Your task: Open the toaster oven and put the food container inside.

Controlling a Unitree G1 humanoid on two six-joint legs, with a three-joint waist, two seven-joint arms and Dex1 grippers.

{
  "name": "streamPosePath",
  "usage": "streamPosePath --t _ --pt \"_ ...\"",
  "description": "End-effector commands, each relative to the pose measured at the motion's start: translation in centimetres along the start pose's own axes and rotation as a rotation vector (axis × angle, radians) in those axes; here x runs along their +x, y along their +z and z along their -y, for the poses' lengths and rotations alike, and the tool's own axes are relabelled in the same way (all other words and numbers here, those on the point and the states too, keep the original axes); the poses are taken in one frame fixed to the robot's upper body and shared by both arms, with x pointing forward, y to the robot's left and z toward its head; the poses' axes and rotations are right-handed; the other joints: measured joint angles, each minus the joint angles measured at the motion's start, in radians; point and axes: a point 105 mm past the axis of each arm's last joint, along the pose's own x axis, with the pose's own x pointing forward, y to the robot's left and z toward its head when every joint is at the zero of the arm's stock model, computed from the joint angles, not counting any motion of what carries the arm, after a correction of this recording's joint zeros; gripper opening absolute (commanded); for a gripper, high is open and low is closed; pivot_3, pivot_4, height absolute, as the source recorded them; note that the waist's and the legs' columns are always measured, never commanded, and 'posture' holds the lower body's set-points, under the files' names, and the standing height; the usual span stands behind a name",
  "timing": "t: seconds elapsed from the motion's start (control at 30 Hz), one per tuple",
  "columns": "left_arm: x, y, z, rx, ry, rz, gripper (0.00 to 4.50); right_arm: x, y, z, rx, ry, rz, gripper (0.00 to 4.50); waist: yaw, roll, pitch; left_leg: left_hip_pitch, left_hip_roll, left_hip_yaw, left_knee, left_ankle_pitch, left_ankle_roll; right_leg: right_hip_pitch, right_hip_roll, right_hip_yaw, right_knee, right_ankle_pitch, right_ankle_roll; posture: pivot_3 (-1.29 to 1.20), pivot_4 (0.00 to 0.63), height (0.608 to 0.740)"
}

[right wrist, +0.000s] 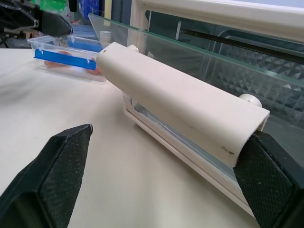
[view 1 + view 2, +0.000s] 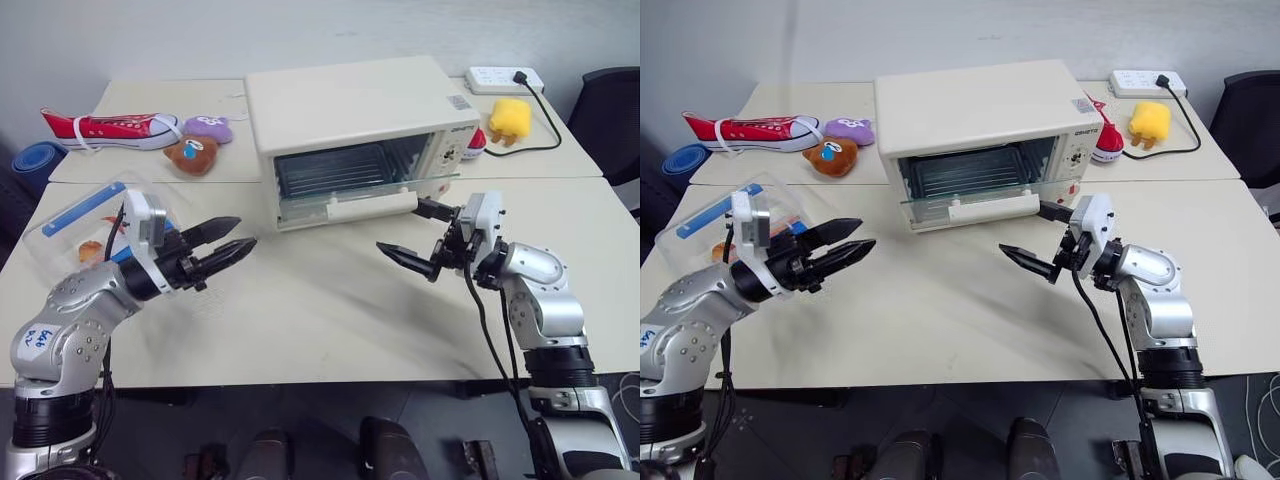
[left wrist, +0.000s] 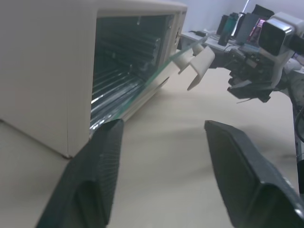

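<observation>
Left eye view puts the cream surface (image 2: pixel 330 320) across most of the frame, with the toaster oven (image 2: pixel 350 110) at upper centre, its glass door (image 2: pixel 350 195) partly dropped open and the bar handle (image 1: pixel 180 102) tilted forward. At lower right, the right gripper (image 2: pixel 418 236) hovers just beside that handle, jaws spread wide and empty. At lower left, the left gripper (image 2: pixel 222 245) hangs above the surface, jaws parted and holding nothing. Behind it at the left edge lies the food container (image 2: pixel 85 225) with its blue clip strip.
</observation>
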Motion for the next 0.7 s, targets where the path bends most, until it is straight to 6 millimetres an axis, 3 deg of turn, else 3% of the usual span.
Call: streamPosePath --t 0.03,0.2,0.57,0.7 --pt "1.4 1.1 -0.8 0.055 -0.004 0.053 1.63 0.3 1.2 -0.3 -0.054 0.017 0.034 4.5 0.0 0.0 0.0 0.0 0.0 0.0 0.0 0.0 0.0 0.0 0.0 0.0 0.0 0.0 0.0 0.0 0.15 0.74" --pt "3.8 1.7 -1.5 0.079 -0.026 0.111 0.03 0.5 1.2 -0.5 -0.059 0.014 0.038 4.5 0.0 0.0 0.0 0.0 0.0 0.0 0.0 0.0 0.0 0.0 0.0 0.0 0.0 0.0 0.0 0.0 0.15 0.74" --pt "7.8 0.3 -1.5 0.096 -0.049 0.15 0.03 0.7 2.0 -0.4 -0.094 -0.016 0.048 4.5 0.001 -0.001 0.0 0.0 0.0 0.0 0.0 0.0 0.0 0.0 0.0 -0.001 0.0 0.0 0.0 0.0 0.15 0.74" --pt "8.3 -0.2 -1.1 0.078 -0.077 0.154 0.03 -1.0 2.3 0.2 -0.128 -0.09 0.033 4.5 0.004 -0.001 0.0 -0.001 0.0 0.0 0.0 0.0 0.0 0.0 0.0 -0.001 0.0 0.0 0.0 0.0 0.15 0.74"
